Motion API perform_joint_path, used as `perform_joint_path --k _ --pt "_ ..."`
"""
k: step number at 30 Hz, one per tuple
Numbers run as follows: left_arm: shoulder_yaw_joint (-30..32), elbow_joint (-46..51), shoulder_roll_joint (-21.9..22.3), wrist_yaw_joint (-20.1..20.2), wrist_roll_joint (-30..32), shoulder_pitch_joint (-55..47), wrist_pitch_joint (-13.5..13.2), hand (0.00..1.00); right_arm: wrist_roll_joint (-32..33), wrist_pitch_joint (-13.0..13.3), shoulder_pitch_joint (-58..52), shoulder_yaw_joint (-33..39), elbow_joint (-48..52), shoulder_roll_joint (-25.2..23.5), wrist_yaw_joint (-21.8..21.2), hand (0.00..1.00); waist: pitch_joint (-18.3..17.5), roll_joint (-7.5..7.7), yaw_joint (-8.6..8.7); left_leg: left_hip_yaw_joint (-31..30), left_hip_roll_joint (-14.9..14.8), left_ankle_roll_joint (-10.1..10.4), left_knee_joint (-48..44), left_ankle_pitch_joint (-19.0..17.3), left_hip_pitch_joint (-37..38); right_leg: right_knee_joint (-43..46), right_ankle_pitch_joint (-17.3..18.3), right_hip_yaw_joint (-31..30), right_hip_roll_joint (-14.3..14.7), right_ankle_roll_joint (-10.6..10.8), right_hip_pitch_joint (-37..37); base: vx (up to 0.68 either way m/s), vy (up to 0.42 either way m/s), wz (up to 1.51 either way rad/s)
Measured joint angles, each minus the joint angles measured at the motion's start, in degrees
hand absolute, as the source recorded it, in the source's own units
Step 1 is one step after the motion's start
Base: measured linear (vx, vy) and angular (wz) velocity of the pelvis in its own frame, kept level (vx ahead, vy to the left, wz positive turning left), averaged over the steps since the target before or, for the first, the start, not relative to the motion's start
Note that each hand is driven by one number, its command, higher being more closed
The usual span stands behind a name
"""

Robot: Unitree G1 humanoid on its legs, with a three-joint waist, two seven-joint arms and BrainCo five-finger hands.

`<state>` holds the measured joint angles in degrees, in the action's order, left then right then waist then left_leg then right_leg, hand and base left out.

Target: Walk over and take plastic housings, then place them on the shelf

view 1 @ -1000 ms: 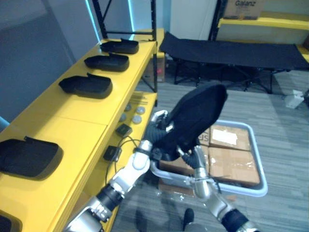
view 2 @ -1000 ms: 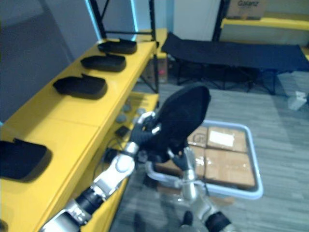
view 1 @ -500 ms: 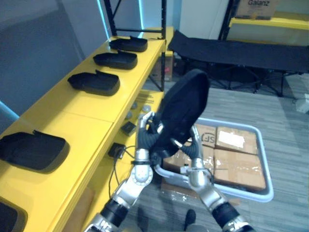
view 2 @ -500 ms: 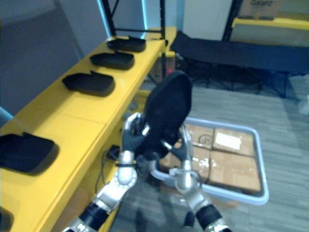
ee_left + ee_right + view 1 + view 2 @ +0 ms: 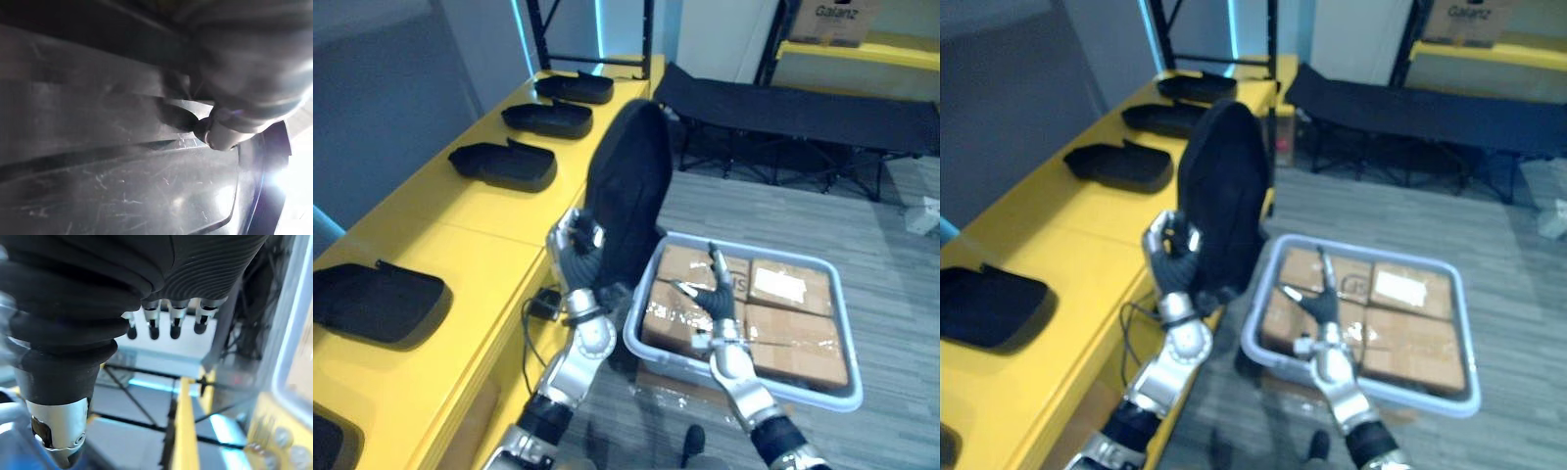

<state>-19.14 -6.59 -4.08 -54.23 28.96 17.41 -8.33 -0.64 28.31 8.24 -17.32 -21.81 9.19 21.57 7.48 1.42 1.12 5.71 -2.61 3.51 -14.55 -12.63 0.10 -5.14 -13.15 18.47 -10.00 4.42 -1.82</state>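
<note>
Just off shelf's front edge: housing [image 5: 628, 186] stands on end, long axis near upright, my left hand [image 5: 576, 257] clenched round its lower part. Bare shelf [image 5: 470, 230] just beside, to my left. My right hand [image 5: 718, 294] farther from shelf, fingers splayed, empty.

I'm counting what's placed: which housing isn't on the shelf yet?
The housing standing upright in the left hand; the others lie flat on the yellow shelf.
</note>
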Motion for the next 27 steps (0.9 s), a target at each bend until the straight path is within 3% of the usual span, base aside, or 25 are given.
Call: perform_joint_path --k 6,10,14,18,23,27 --pt "-0.01 -0.17 -0.08 -0.64 0.62 1.72 4.82 1.0 4.6 3.46 -2.18 0.82 3.94 0.2 -4.21 0.0 0.03 0.21 0.91 1.11 -0.05 0.01 0.22 -0.01 0.52 -0.01 -0.02 -1.31 0.06 -0.06 -0.31 -0.01 0.002 -0.09" --pt "0.14 -2.56 0.06 -1.39 -4.44 1.97 4.45 1.0 5.59 3.51 -4.46 3.29 6.07 0.19 -2.76 0.0 0.05 0.33 1.45 1.49 -0.05 0.01 0.5 -0.02 0.8 -0.01 0.0 -1.4 0.06 -0.08 -0.36 0.0 0.003 -0.05" --pt "1.1 -3.75 0.11 -3.75 -7.7 1.52 -1.35 1.0 7.09 3.0 -6.57 6.38 7.58 -0.13 0.31 0.0 0.06 0.37 1.4 1.71 -0.05 0.01 0.94 0.01 0.89 -0.01 -0.01 -1.5 0.08 -0.06 -0.6 0.0 0.0 -0.01" --pt "3.94 -1.02 0.18 -2.0 -10.58 -0.74 -6.85 1.0 7.49 3.0 -7.21 9.31 9.11 -0.68 0.41 0.0 0.03 0.41 1.39 1.51 0.06 -0.02 1.07 0.03 0.92 0.0 -0.12 -1.44 0.03 0.04 -0.56 0.01 0.002 0.01" --pt "11.63 7.89 0.1 3.24 -15.18 -8.04 -8.52 1.0 10.92 3.04 -6.85 11.67 13.01 -0.81 -2.94 0.0 0.03 0.4 0.46 0.58 0.12 -0.04 0.96 0.03 0.63 0.0 -0.06 -0.44 0.02 0.01 -0.11 0.0 0.0 0.11" --pt "20.89 17.14 -0.15 7.77 -18.81 -14.36 -9.27 1.0 12.38 3.0 -6.23 12.85 14.49 -0.81 -4.27 0.0 -0.03 0.41 -2.23 -3.12 0.46 -0.09 0.09 0.43 -1.31 -0.01 0.53 3.51 -0.18 -0.12 0.75 -0.01 -0.024 0.46"
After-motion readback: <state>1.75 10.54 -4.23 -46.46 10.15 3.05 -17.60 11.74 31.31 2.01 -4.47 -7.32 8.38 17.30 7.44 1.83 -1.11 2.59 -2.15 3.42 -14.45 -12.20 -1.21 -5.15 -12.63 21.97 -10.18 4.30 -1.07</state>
